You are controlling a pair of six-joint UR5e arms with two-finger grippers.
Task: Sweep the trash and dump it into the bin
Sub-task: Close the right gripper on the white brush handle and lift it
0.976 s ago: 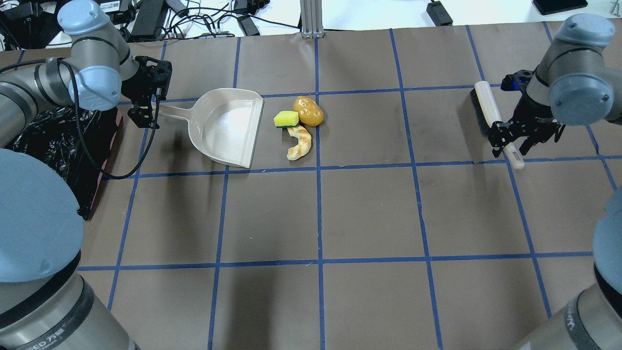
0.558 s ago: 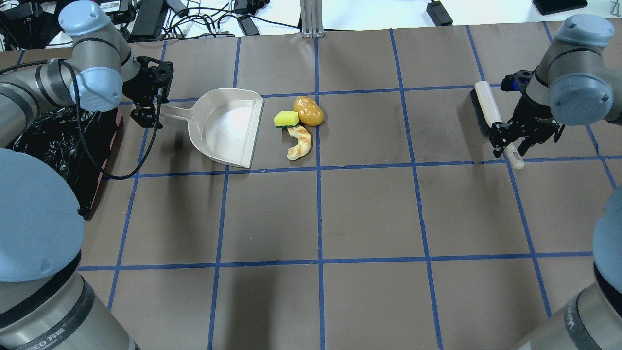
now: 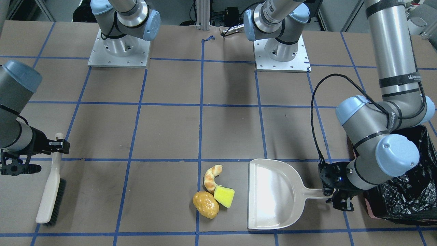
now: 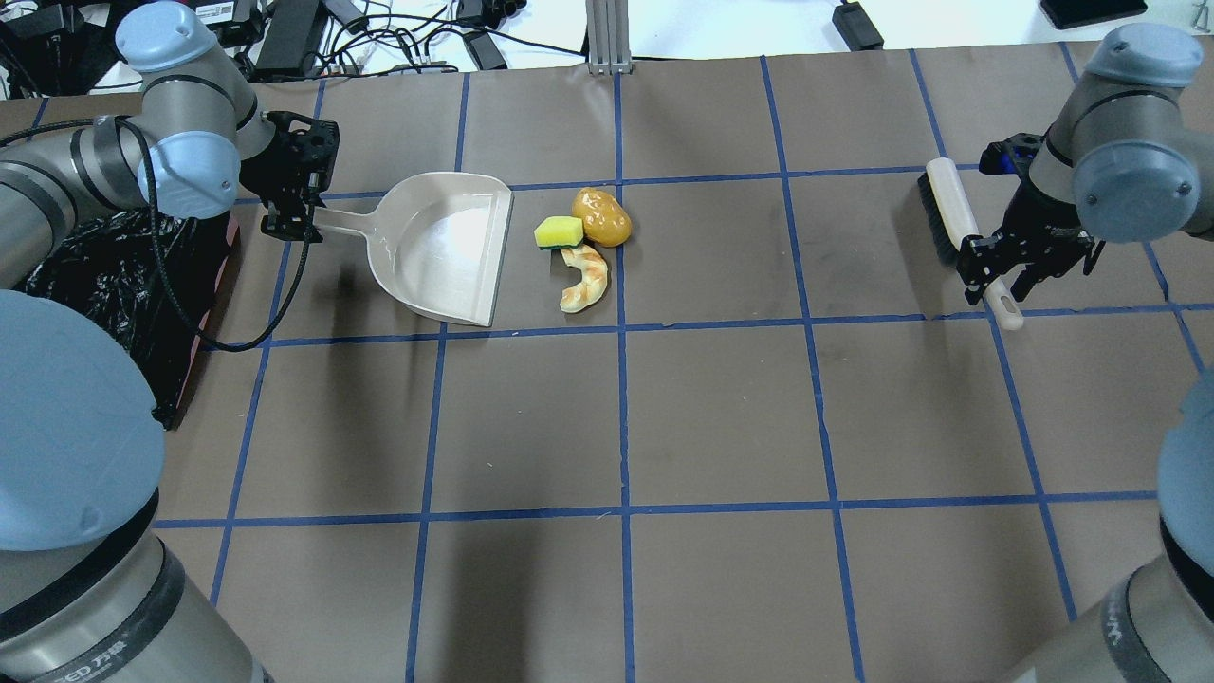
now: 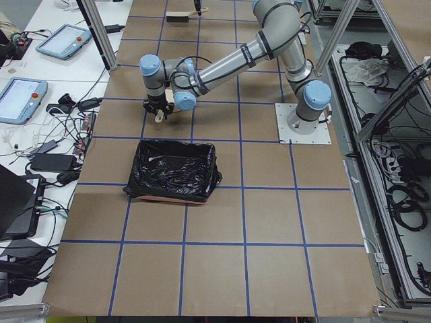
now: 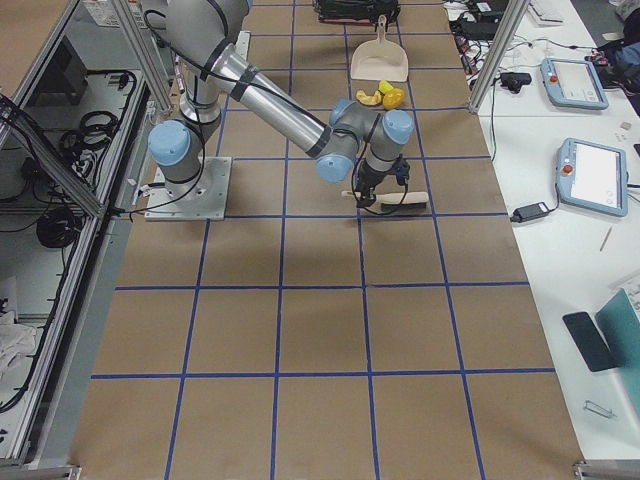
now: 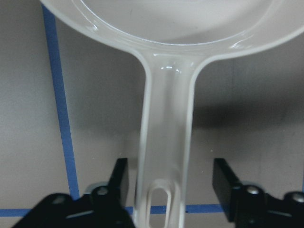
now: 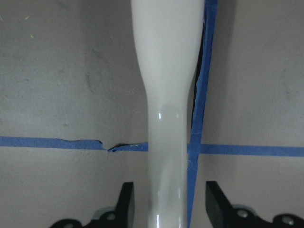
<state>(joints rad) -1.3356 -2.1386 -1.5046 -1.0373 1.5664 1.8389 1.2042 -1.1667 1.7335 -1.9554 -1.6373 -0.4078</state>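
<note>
The left gripper (image 4: 292, 226) straddles the handle of the dustpan (image 4: 446, 249), jaws open. The right gripper (image 4: 996, 277) sits open about the handle of the brush (image 4: 948, 213). Each should centre, then close squarely before lifting off the surface (image 4: 721, 417). The sponge (image 4: 559, 231), potato (image 4: 601, 216) and croissant (image 4: 585, 278) lie just beside the dustpan's lip.

Dustpan (image 7: 167, 142), left wrist view: we see only the handle and the rear curve of the pan; the rest runs off the top edge.

Left gripper (image 7: 171, 183), same view: the fingers are cut by the bottom edge.

Brush (image 8: 166, 95), right wrist view: we see the handle only; the head lies past the top edge.

Right gripper (image 8: 167, 202), same view: the fingers are clipped at the bottom edge.

Bin (image 3: 406, 198), front-facing view: we lose one side past the right edge, and the left arm (image 3: 375, 136) covers part of its rim.

Trash (image 6: 381, 95), right side view: too small for us to tell the pieces apart.
</note>
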